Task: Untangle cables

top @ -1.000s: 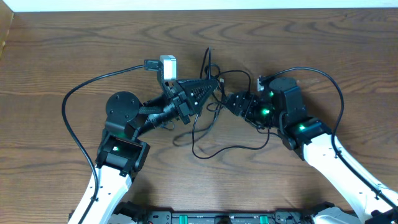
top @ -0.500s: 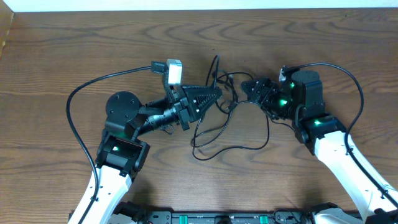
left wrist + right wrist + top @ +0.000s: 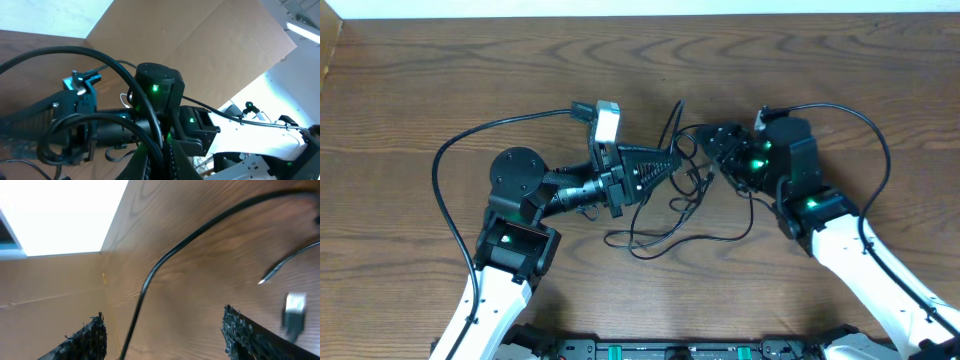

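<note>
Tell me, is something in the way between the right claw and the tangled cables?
No, nothing visible is in the way. The right gripper is open and right at the cables; in its wrist view one black cable runs between its fingers.

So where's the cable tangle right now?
Overhead view: the cables sit centrally, between the left gripper and right gripper, with loose loops trailing toward the robot's side.

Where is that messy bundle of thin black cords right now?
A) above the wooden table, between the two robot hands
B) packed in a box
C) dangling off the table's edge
A: the cables hang in loops above the wooden table, in the gap between the left hand and the right hand.
</note>
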